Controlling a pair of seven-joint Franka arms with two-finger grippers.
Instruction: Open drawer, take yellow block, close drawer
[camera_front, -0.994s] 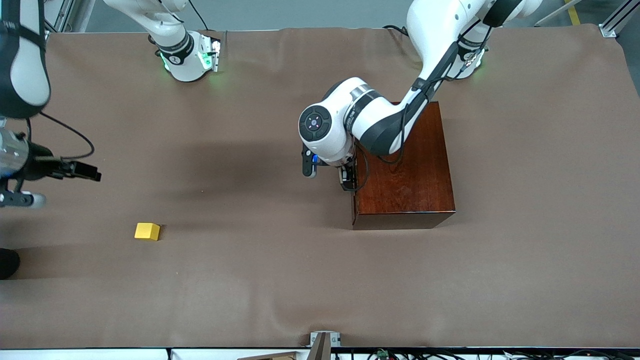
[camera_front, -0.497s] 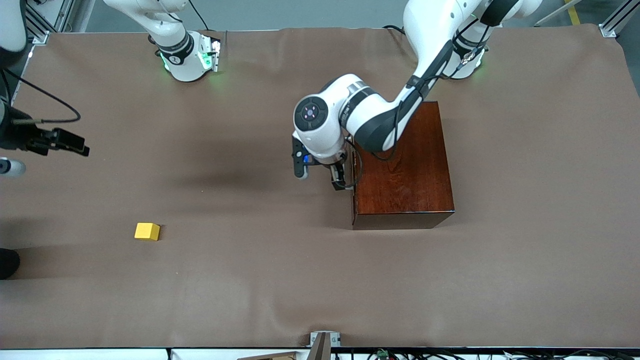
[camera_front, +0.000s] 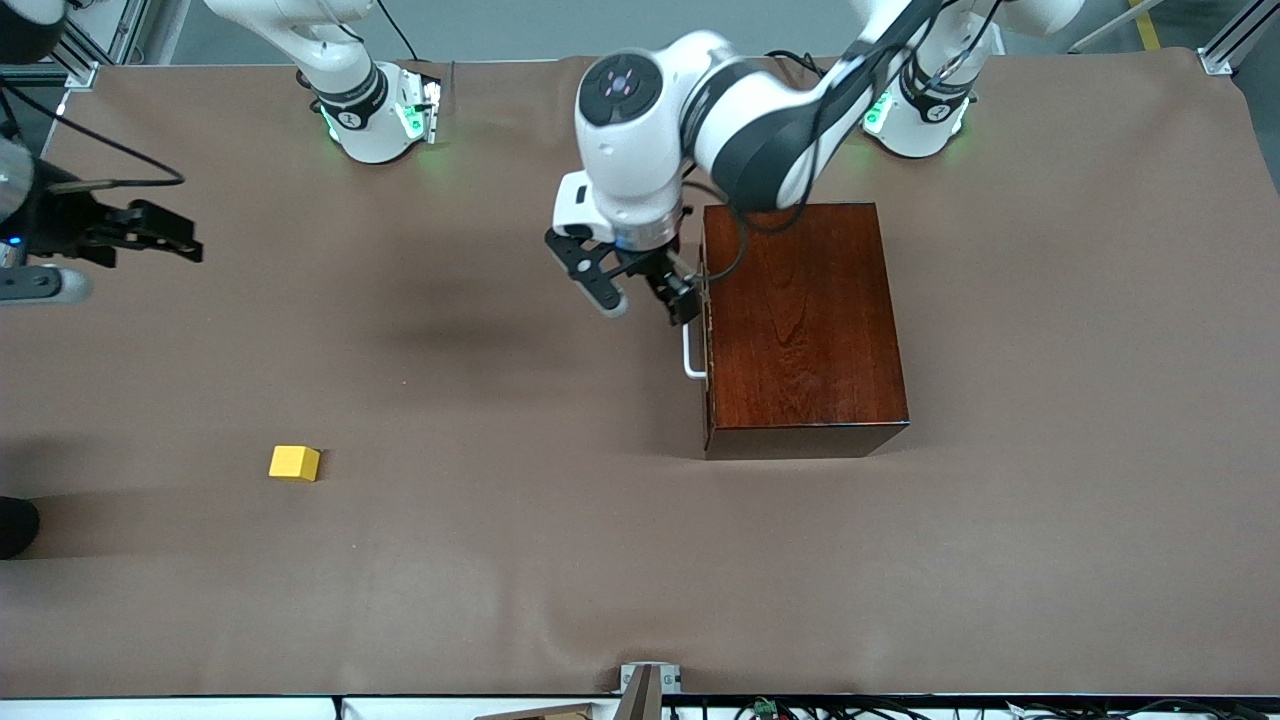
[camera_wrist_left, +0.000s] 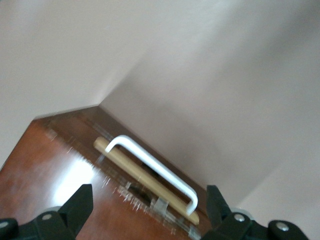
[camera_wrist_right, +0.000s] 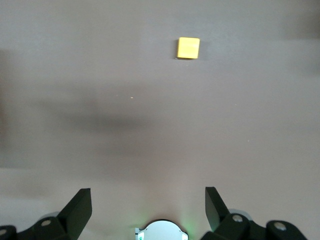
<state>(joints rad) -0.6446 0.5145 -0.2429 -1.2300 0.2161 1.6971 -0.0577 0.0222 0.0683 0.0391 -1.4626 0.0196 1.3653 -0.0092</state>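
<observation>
Right pincer up over the counter's right-arm end — fingers wide apart, nothing held. Yellow block on the cloth, well apart from it, edges roughly square to the counter. Left pincer open and empty, well above the white handle. Drawer looks shut in the mahogany box; front faces the right arm's end, handle's long axis along that front.
</observation>
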